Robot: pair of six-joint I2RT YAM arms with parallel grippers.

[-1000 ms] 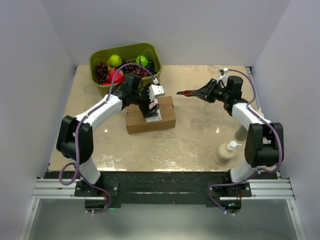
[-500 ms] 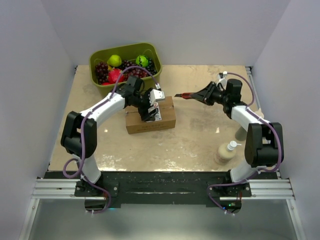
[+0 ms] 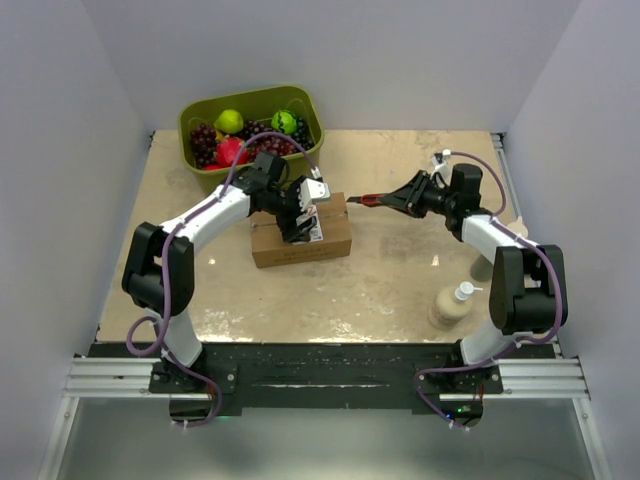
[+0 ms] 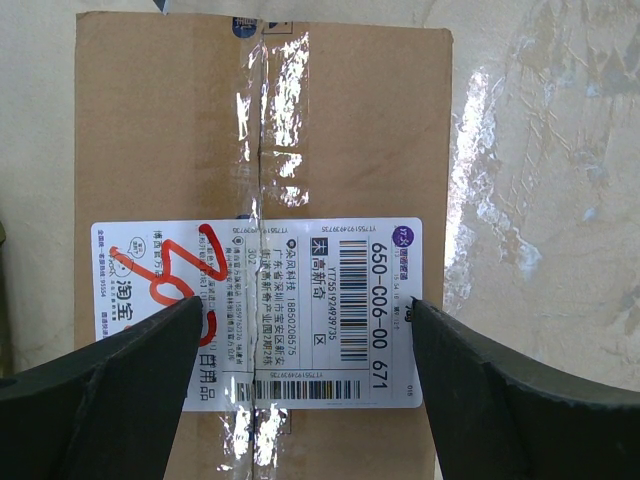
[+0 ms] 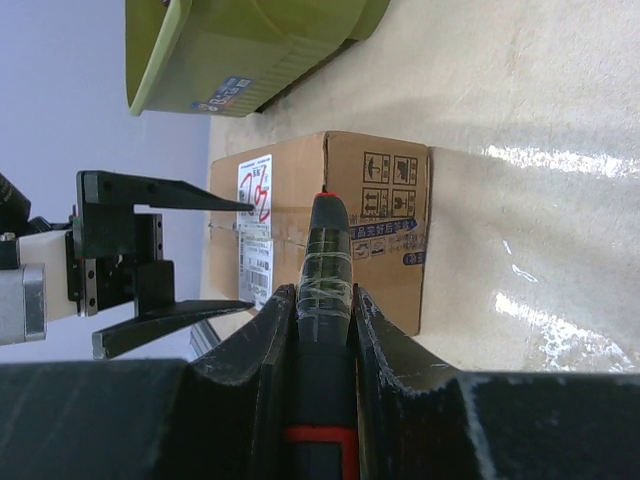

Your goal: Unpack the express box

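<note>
Now the box (image 3: 300, 232): brown cardboard, lying flat on the table (image 3: 400, 270) a little left of the middle, just on the near side of the green bin.
Box top: shut; a strip of clear tape (image 4: 275, 90) runs along the centre seam, and a white label (image 4: 330, 290) with barcodes lies across it.
Red marks (image 4: 160, 275): handwritten on the left part of the label.
Left gripper (image 3: 298, 222): directly above the box, pointing down at the label, jaws spread wide with one finger toward each long side; the wrist view shows the label between the two fingertips, and whether they touch the cardboard cannot be told.
Right gripper (image 3: 410, 197): to the right of the box, reaching left toward it, jaws pinching a tool.
Tool (image 5: 325, 240): dark and slim, with a red tip and a red band near the fingers; the tip points at the right end of the box, near its top edge. Contact with the cardboard cannot be told.
Green bin (image 3: 250, 105): at the far left of the table, holding grapes, green fruit and a red fruit.
Bottle (image 3: 452, 305): pale, with a white cap, standing near the right arm's base, well apart from the box.
</note>
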